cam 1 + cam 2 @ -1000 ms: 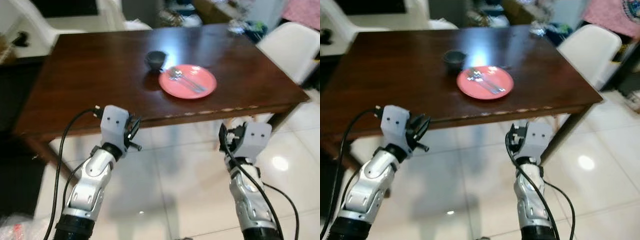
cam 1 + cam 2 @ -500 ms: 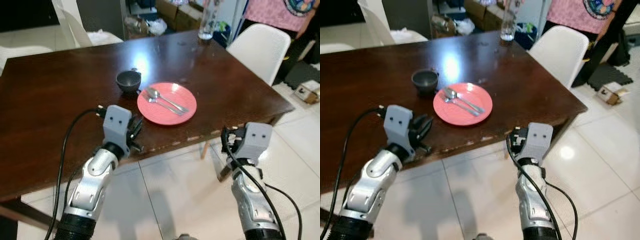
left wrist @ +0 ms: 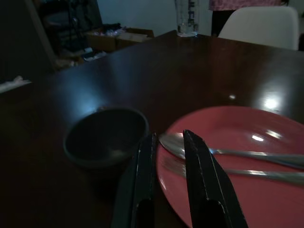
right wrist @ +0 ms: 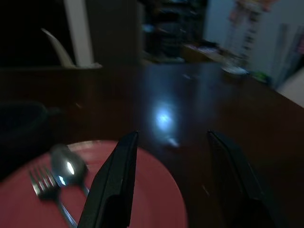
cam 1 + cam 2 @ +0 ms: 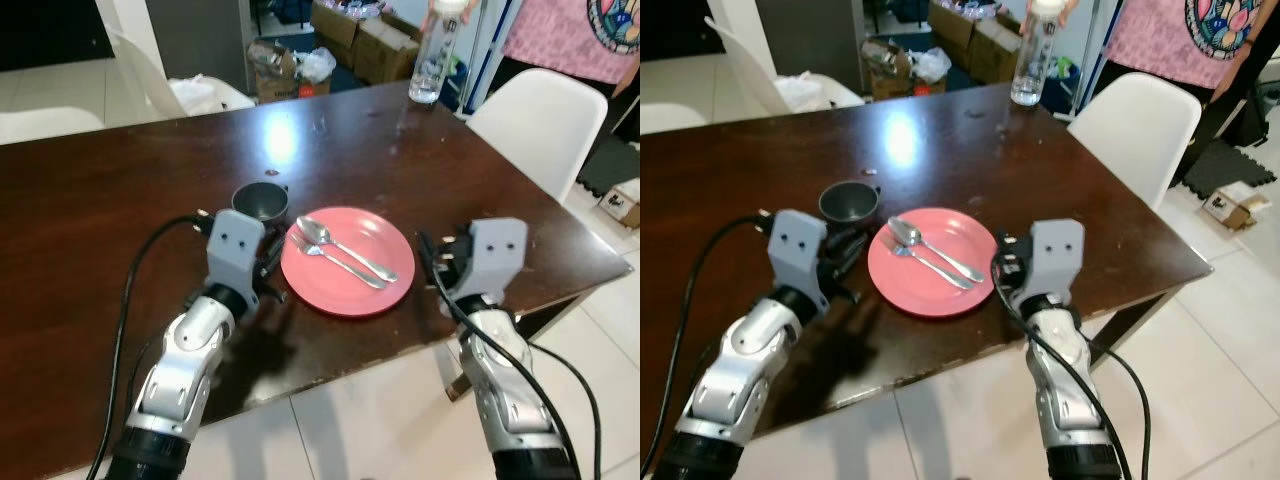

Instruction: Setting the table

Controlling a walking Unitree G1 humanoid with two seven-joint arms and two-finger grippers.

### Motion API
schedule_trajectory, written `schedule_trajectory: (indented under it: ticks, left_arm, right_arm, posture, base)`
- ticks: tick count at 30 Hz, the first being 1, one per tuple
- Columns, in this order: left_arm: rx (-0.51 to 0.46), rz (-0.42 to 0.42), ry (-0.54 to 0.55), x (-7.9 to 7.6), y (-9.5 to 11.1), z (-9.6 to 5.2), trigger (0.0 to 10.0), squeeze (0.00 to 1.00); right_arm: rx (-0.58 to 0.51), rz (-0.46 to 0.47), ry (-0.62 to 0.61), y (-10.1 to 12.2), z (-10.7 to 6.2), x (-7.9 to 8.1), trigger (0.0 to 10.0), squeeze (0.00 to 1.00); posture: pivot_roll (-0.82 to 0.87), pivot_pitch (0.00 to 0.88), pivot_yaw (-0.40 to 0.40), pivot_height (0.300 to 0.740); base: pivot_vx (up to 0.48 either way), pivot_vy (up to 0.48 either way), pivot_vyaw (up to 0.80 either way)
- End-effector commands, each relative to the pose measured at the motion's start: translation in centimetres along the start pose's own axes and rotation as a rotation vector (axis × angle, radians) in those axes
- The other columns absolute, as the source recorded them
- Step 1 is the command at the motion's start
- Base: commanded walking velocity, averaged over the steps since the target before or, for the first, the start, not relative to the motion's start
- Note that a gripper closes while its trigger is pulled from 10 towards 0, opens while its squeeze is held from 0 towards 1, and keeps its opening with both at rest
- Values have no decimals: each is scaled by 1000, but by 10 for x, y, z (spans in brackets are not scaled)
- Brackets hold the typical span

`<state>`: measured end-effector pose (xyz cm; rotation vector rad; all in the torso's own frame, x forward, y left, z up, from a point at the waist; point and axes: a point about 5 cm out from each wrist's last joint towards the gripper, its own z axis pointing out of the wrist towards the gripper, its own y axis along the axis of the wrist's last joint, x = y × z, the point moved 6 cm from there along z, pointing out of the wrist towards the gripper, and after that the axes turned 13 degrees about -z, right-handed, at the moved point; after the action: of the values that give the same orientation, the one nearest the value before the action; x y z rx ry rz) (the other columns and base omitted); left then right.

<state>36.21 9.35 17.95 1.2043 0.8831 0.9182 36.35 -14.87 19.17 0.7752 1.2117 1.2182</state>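
Closer to the dark wooden table (image 5: 120, 200) than a second ago, both arms now reach over its near edge instead of hanging above the floor. A pink plate (image 5: 370, 295) carries a spoon (image 5: 335, 245) and a fork (image 5: 318, 251), a dark cup (image 5: 260, 201) just beside it. Left gripper (image 3: 167, 142), fingers nearly together, hovers between cup and plate. Right gripper (image 4: 171, 142), fingers spread, faces the plate's other side. A person's hand holds a bottle (image 5: 432, 60) on the table's far end.

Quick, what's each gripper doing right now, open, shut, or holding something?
Left gripper: fingers nearly shut, holding nothing, hovering between the dark bowl and the round pink plate.
Right gripper: open, empty, above the plate's edge.
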Motion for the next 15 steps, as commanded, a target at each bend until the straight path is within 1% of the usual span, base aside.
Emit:
schedule_trajectory:
  ticks: [1, 2, 4, 5, 6, 7, 8, 9, 12, 13, 14, 15]
  left_arm:
    - [23, 37, 30, 3, -4, -2, 10000, 180]
    - [23, 37, 30, 3, -4, -2, 10000, 180]
    - [24, 45, 68, 8, -4, -2, 10000, 184]
    - [19, 29, 113, 15, -3, -4, 10000, 86]
    - [19, 29, 113, 15, -3, -4, 10000, 86]
    - [13, 10, 146, 22, -1, -7, 10000, 0]
    - [21, 1, 150, 26, 0, -10, 10000, 0]
    - [35, 19, 160, 34, 0, -16, 10000, 0]
    - [55, 55, 168, 48, 4, -26, 10000, 0]
    - [55, 55, 168, 48, 4, -26, 10000, 0]
    - [78, 109, 150, 52, 6, -31, 10000, 0]
    - [90, 129, 144, 53, 6, -32, 10000, 0]
  right_arm:
    - [-1, 32, 42, 2, -1, 7, 10000, 0]
    - [-1, 32, 42, 2, -1, 7, 10000, 0]
    - [-11, 64, 79, 5, 0, 15, 10000, 0]
    - [-18, 104, 136, 8, -1, 24, 10000, 0]
    - [-18, 104, 136, 8, -1, 24, 10000, 0]
    - [-16, 139, 174, 9, -2, 30, 10000, 0]
    - [-14, 156, 210, 9, -4, 34, 10000, 0]
    - [-11, 165, 245, 10, -6, 37, 10000, 0]
    - [5, 184, 309, 7, -10, 45, 10000, 0]
    - [5, 184, 309, 7, -10, 45, 10000, 0]
    - [15, 182, 360, 5, -13, 51, 10000, 0]
    - [19, 183, 379, 5, -14, 53, 10000, 0]
  posture:
    - [-50, 50, 65, 740]
    - [-50, 50, 65, 740]
    - [-49, 50, 66, 740]
    - [-55, 53, 73, 740]
    - [-55, 53, 73, 740]
    - [-55, 53, 73, 740]
    - [-53, 56, 73, 740]
    - [-48, 60, 74, 740]
    - [-48, 60, 74, 740]
    - [-48, 60, 74, 740]
    - [-37, 64, 72, 740]
    - [-37, 64, 72, 740]
  base:
    - [326, 0, 0]
    - [326, 0, 0]
    - [322, 0, 0]
    - [0, 0, 0]
    - [0, 0, 0]
    - [0, 0, 0]
    - [0, 0, 0]
    - [0, 0, 0]
    - [0, 0, 0]
    - [0, 0, 0]
    - [0, 0, 0]
    - [0, 0, 0]
